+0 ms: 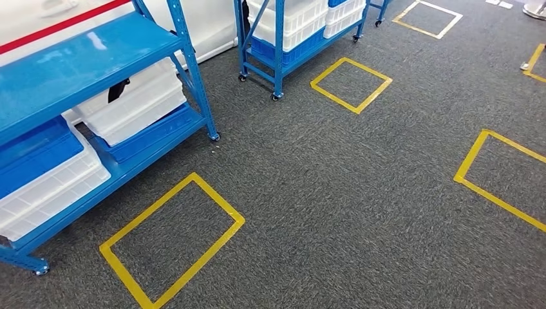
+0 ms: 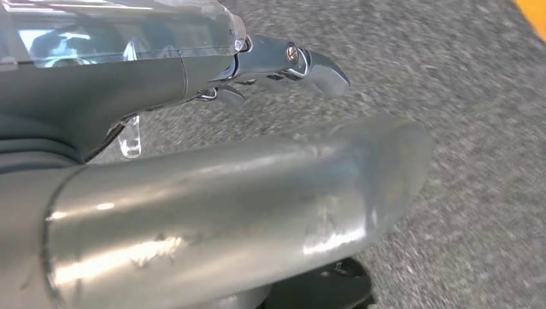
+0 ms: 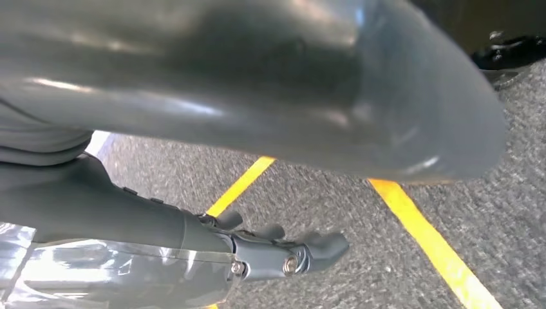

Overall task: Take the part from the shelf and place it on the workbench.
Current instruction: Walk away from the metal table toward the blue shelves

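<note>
While the robot stands on the grey carpet floor [image 1: 335, 193], the near shelf [image 1: 77, 58] lies at the floor's left edge and a second shelf [image 1: 279, 45] stands further along its far edge. The part itself cannot be made out; it is judged to lie in one of the bins on the near shelf, though which one cannot be told.

Left hand [image 2: 257, 64]: hangs over the carpet, fingers stretched out and apart from the thumb [image 2: 257, 193], holding nothing. Right hand [image 3: 270, 251]: likewise spread and empty, above a strip of yellow tape.

Handling (judgement): as the part is unseen, its weight, stiffness and surface cannot be stated. It would be prudent to treat it as rigid and possibly smooth, and to grasp it across its middle with fingers opposing the thumb once it is in view.

Surroundings: a white bin [image 1: 135, 103] sits under the blue top deck of the near shelf, resting on a blue bin on the lower deck; a blue bin [image 1: 32, 154] is stacked on another white bin [image 1: 51, 187] toward the shelf's left end. A yellow tape square [image 1: 219, 197] marks the floor just in front of the shelf.

Obstructions (judgement): the top deck overhangs the bins and limits reach from above, and the upright post [image 1: 193, 71] with its diagonal brace narrows access at the shelf's right end.
</note>
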